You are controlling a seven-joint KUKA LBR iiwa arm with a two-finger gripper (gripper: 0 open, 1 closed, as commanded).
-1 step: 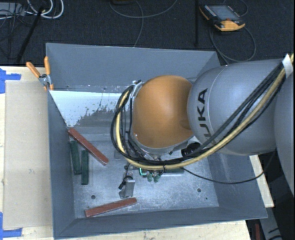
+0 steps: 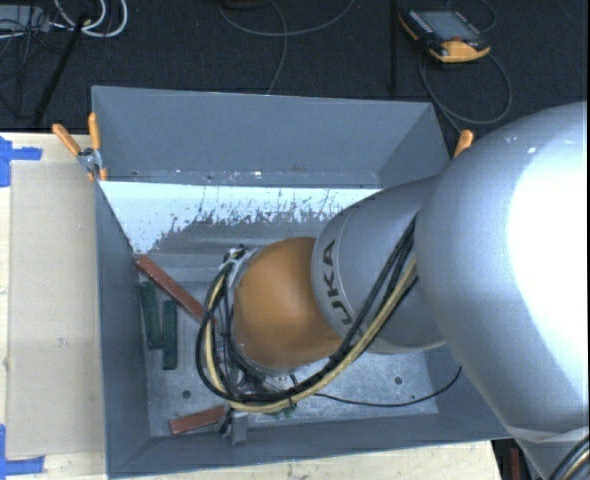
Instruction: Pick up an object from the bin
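Observation:
A small grey part of my gripper (image 2: 238,427) pokes out below the arm's orange cover, near the bin's front wall. Its tip is right beside a flat reddish-brown piece (image 2: 197,421) lying on the bin floor at the front left; whether they touch is hidden. Farther back on the left, a dark green block (image 2: 158,323) lies along the left wall. A long brown strip (image 2: 171,284) lies slanted just behind the block.
The arm, with its orange cover and looped cables, reaches in from the right and hides the middle and right of the bin floor. The bin's sloped back wall rises behind it.

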